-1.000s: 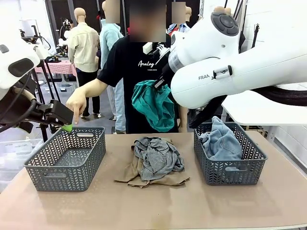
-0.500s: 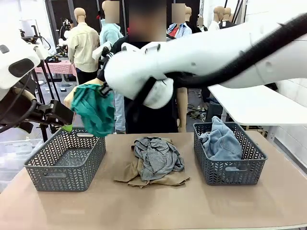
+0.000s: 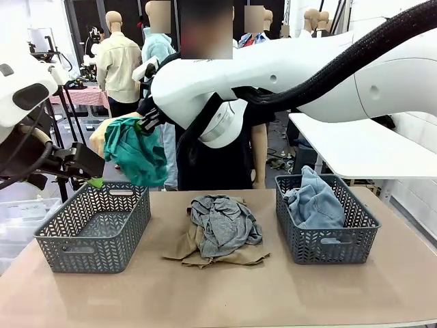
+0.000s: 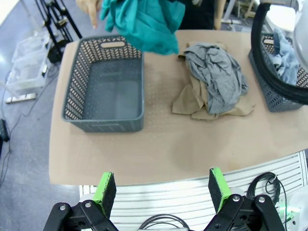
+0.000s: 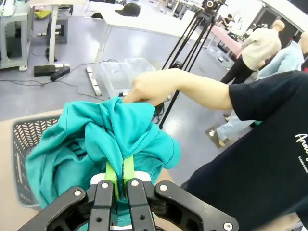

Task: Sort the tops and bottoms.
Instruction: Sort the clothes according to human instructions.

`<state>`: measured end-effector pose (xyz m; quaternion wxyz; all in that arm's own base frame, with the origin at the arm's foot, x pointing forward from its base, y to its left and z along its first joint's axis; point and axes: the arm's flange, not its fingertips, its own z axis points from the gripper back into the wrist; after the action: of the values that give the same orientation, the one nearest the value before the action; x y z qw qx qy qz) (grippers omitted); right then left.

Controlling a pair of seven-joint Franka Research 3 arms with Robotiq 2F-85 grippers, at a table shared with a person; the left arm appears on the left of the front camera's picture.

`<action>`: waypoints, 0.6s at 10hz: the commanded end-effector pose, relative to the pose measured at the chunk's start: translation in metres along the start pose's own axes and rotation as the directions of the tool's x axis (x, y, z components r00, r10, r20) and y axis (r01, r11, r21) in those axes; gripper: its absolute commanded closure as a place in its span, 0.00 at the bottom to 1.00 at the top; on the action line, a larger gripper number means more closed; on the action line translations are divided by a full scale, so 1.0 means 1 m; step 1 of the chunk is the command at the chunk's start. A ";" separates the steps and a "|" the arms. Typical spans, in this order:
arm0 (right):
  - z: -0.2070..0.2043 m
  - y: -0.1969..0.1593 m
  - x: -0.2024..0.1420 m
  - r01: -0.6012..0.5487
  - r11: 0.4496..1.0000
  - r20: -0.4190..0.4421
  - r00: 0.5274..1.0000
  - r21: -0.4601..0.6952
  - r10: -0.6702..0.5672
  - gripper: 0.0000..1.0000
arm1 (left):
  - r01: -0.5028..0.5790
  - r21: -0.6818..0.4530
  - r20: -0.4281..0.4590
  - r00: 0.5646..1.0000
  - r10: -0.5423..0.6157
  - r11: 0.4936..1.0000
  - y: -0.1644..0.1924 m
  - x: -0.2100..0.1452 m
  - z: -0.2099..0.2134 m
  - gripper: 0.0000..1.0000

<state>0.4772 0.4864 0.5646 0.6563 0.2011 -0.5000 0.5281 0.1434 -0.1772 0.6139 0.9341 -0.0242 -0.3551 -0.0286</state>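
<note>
The right gripper (image 3: 145,125), seen from the front, is clenched on the teal green top (image 3: 136,156), which hangs in a bunch above the far rim of the left basket (image 3: 92,232). Its arm reaches across the middle from the right. The person's hand (image 3: 99,140) sits just left of the cloth, at the far side. In the middle of the tabletop (image 3: 218,294) the grey top (image 3: 222,222) lies crumpled on the khaki top (image 3: 205,254). The denim bottoms (image 3: 315,201) are piled in the right basket (image 3: 328,239).

From the left wrist, we see the left gripper (image 4: 161,186) released, its green pads spread wide, high over the near edge of the tabletop and holding nothing. Beyond it the left basket (image 4: 77,91) has nothing inside, and the teal green top (image 4: 144,21) dangles over its far right corner. The grey top (image 4: 216,77) covers most of the khaki top (image 4: 192,98) between the two baskets, and the denim bottoms (image 4: 286,55) show in the right basket (image 4: 272,91) at the far right.

From the right wrist, we see the right gripper (image 5: 120,173) with its pads pressed together on a fold of the teal green top (image 5: 96,139), the cloth billowing around them. The person's hand (image 5: 149,86) is just past the top of the cloth; we cannot tell whether it touches. A corner of the left basket (image 5: 21,139) shows below the cloth.
</note>
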 end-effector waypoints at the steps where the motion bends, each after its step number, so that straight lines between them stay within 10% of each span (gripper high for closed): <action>1: 0.004 0.004 0.005 0.018 0.999 -0.008 1.000 -0.028 -0.019 1.00 | 0.015 -0.015 -0.010 1.000 -0.015 1.000 0.002 0.000 0.003 0.00; 6: -0.080 -0.012 -0.008 -0.052 0.994 0.072 0.996 0.100 0.045 1.00 | 0.015 -0.015 -0.010 1.000 -0.015 1.000 0.002 0.000 0.003 0.00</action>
<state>0.5058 0.5222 0.5290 0.6334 0.2244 -0.4985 0.5477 0.1433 -0.1773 0.6138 0.9340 -0.0240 -0.3552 -0.0286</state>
